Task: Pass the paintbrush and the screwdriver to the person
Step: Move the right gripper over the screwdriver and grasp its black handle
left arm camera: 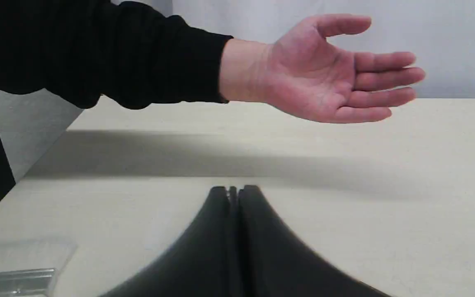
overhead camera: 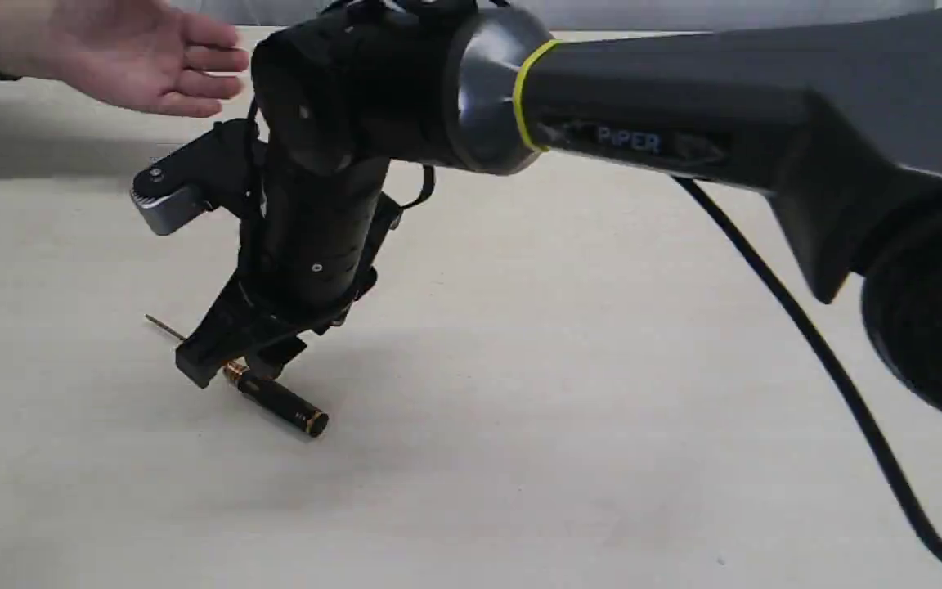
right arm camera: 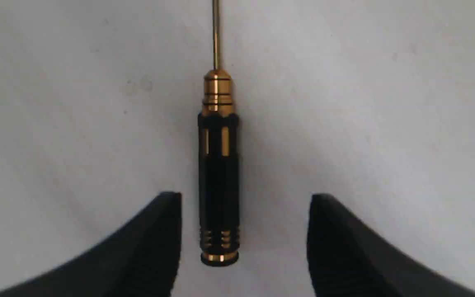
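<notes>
Shown together are one screwdriver (overhead camera: 275, 398), one open hand (overhead camera: 136, 57) and two grippers. Only the right gripper (overhead camera: 230, 360) appears in the exterior view, where it reaches across to the left side on the right arm (overhead camera: 684, 98), which bears the label PIPER.

Screwdriver: it lies flat on the pale table (overhead camera: 561, 409), directly under the right gripper. Its long axis runs diagonally in the exterior view. The thin shaft points to the far left, toward the side where the hand is held, and the gold-ringed butt of the black handle points to the near right. The gripper body hides the part of the shaft next to the gold collar, so only the tip shows beyond it.

Right gripper (right arm camera: 245, 198): its jaws are partly open. In the right wrist view, the handle (right arm camera: 219, 173) lies between the two dark fingers (right arm camera: 155, 239), closer to one of them, with table showing on both sides.

Left gripper (left arm camera: 233, 190): its two fingers are pressed together with nothing between them. It points across bare table toward the hand.

Hand (left arm camera: 324, 74): it is palm up with the fingers extended, raised above the far table edge and well apart from the screwdriver. A black sleeve (left arm camera: 97, 53) covers the forearm down to the wrist.

Surroundings: a black cable (overhead camera: 806, 343) hangs from the right arm over the table. A clear plastic piece (left arm camera: 15, 268) lies at the table edge in the left wrist view. A pale wall (left arm camera: 447, 41) stands behind.
</notes>
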`<state>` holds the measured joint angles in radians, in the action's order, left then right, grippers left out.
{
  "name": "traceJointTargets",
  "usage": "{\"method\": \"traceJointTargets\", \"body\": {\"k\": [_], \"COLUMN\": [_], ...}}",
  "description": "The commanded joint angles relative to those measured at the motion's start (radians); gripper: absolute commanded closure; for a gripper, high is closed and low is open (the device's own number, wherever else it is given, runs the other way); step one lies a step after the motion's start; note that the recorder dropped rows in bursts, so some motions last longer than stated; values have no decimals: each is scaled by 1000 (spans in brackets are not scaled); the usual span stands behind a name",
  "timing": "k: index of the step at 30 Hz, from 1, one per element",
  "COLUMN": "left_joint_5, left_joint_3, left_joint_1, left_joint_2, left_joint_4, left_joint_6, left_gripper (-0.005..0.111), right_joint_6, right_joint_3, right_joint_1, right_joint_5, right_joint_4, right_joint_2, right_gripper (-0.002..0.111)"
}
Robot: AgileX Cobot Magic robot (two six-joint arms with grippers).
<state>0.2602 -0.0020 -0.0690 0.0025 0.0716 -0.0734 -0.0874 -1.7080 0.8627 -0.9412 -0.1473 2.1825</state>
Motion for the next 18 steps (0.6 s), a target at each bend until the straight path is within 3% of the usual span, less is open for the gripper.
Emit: {"method": "traceJointTargets", "body": {"k": [1,13,18], "left_joint_5": [-8,-10,-10], "left_joint_3": [2,2,2], "left_joint_1": [6,6,6], "left_joint_2": [-2,-2,-2], "left_joint_4": [-3,-3,-3], "left_joint_6": [-2,-2,-2], "left_gripper": [107,107,107], "right_joint_6": [-11,-32,-32], "right_joint_3": [-2,-2,-2], "right_joint_1": [0,0,0], "right_joint_5": [20,24,27], "right_joint_4": [-18,-84,-81], "right_joint_2": [36,143,155], "right_gripper": [58,61,92]}}
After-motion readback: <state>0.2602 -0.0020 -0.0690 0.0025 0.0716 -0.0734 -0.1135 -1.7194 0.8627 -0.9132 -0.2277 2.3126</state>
